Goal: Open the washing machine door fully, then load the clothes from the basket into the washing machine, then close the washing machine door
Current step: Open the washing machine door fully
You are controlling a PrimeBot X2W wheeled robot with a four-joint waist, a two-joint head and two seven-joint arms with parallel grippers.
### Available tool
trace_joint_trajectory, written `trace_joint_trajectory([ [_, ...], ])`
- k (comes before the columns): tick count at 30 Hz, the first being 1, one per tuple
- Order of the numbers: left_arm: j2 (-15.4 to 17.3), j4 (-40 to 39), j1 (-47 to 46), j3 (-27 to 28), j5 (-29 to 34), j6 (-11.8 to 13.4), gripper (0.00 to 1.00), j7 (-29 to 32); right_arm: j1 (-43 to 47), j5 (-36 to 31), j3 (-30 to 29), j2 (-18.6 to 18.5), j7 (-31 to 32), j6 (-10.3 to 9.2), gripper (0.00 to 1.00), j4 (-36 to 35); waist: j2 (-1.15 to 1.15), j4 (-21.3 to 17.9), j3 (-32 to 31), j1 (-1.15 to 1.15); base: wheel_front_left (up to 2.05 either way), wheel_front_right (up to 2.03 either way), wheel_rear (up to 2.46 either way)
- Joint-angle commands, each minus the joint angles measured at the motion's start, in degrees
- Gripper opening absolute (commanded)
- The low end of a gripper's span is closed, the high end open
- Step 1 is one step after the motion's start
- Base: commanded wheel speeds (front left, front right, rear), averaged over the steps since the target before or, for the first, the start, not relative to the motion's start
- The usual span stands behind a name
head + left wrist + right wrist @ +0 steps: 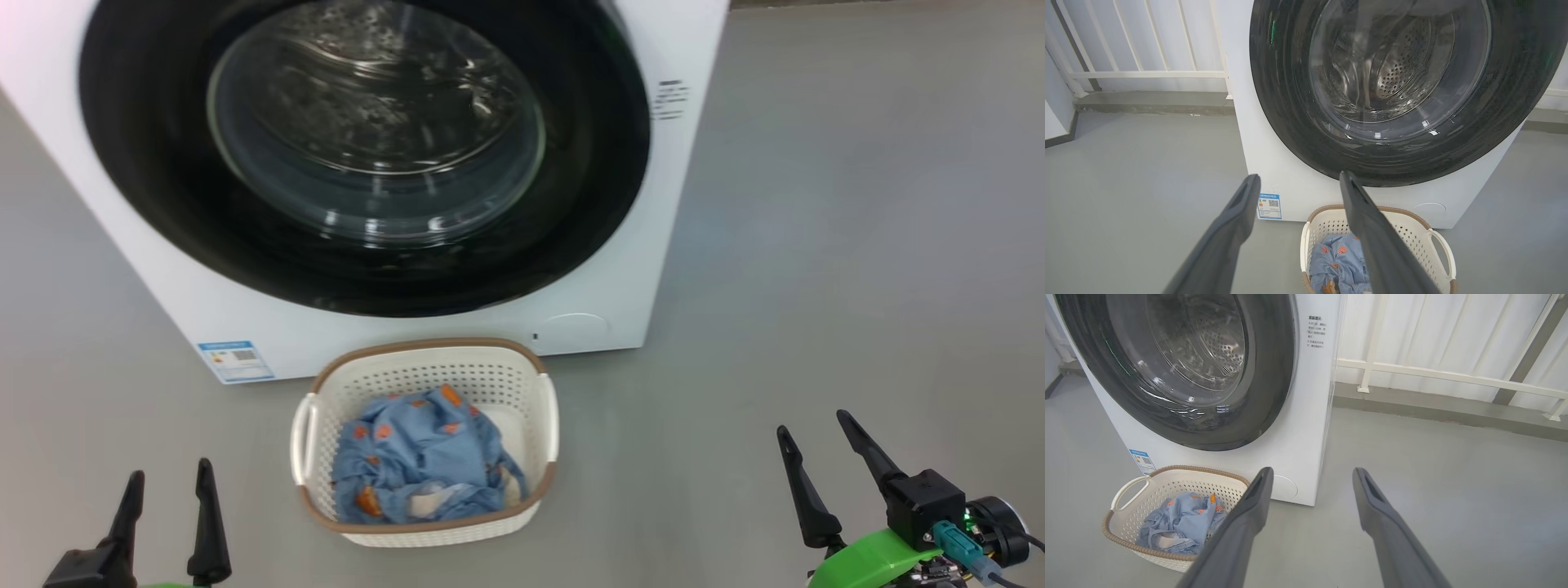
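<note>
Nothing is done yet: the washing machine door (367, 147) looks closed, the clothes (424, 461) lie in the basket (441, 535) just before it, and the left gripper (170, 469) and right gripper (812, 420) hang spread wide, empty.

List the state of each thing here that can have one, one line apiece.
Door: shut against the washing machine.
Basket: upright on the floor, part full.
Clothes: crumpled inside the basket.
Left gripper: open, empty.
Right gripper: open, empty.
</note>
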Motion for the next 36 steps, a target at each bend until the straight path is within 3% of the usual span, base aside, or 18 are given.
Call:
trace_joint_trajectory([
  [1,1.10,-1.87,-2.67,1.87,-0.50,-0.30,1.00,-0.54,-1.70,-0.11,1.31,-0.40,-0.69,-0.06,1.00,-1.51,0.00,-0.01,0.13,0.00,1.14,1.14,-2.27],
  [11,1.10,-2.54,-2.60,1.75,0.05,0.11,1.00,-0.54,-1.82,-0.01,1.62,-0.35,-0.69,-0.06,1.00,-1.31,0.00,-0.20,0.17,0.00,0.71,0.71,-1.41],
  [27,1.10,-1.99,-2.34,1.41,-0.78,-0.06,1.00,-0.54,-2.08,0.77,1.09,-0.17,-0.69,-0.06,1.00,-1.63,0.00,0.06,-0.41,0.00,0.04,0.04,-0.08],
  [28,1.10,-1.94,-2.32,1.36,-0.76,-0.08,1.00,-0.54,-2.00,1.33,1.96,-0.24,-0.69,-0.06,0.19,-1.48,0.00,0.11,-0.46,0.00,0.00,0.00,0.00],
  [29,1.10,-1.90,-2.27,1.35,-0.74,-0.08,1.00,-0.54,-1.89,2.24,2.82,-0.37,-0.69,-0.06,0.00,-1.25,0.00,0.13,-0.56,0.00,0.00,0.00,0.00],
  [36,1.10,-2.08,-2.08,1.36,-0.94,-0.17,1.00,-0.54,-1.76,3.59,3.43,-0.97,-0.69,-0.06,0.00,-1.75,0.00,0.17,-0.72,0.00,0.00,0.00,0.00],
])
